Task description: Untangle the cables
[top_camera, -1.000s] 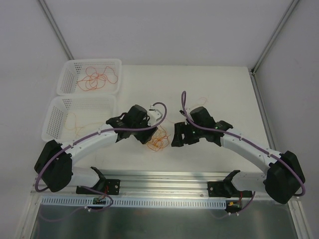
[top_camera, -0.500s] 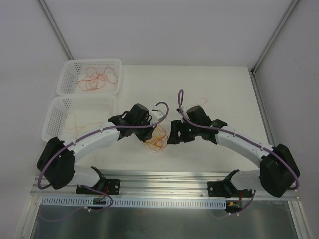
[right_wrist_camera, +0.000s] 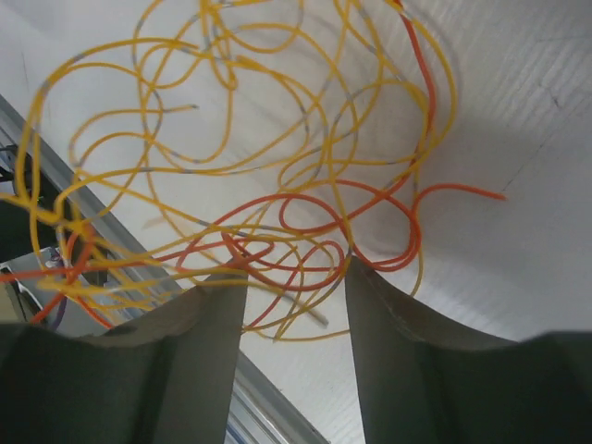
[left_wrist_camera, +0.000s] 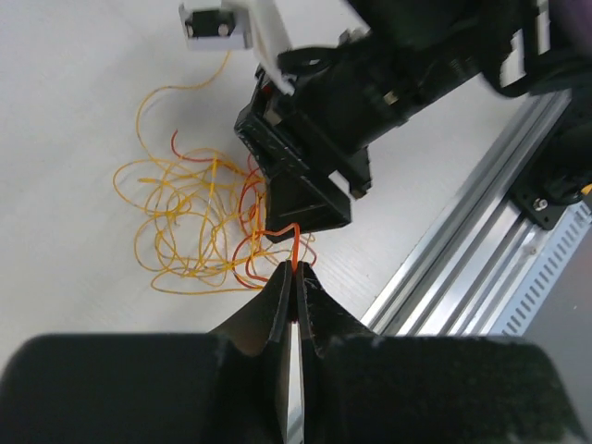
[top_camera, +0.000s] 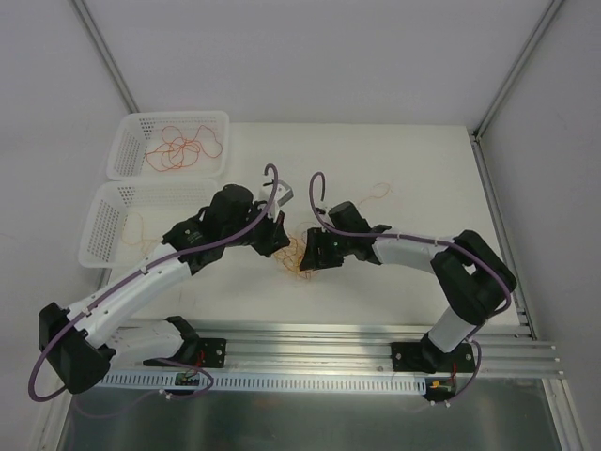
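Orange and yellow thin cables [left_wrist_camera: 190, 227] tangle on the white bench [left_wrist_camera: 74, 111]; the left end effector [left_wrist_camera: 294, 277] pinches one orange strand [left_wrist_camera: 295, 248], the right end effector [right_wrist_camera: 294, 273] half open over them.

From above, the cable tangle [top_camera: 293, 269] was mostly buried under the left gripper [top_camera: 281, 247] and right gripper [top_camera: 306, 261]. The right wrist view chopped its loops off up top.

cables [left_wrist_camera: 199, 227]: thin, smooth plastic sheath, slight sheen
table [top_camera: 404, 169]: white, matt, faintly grained
baskets [top_camera: 122, 158]: white plastic mesh, at the table's left edge
rail [top_camera: 319, 336]: brushed metal, likely aluminium, along the table's near edge
left gripper [left_wrist_camera: 294, 276]: matt black plastic
arms [top_camera: 406, 252]: glossy white plastic shells
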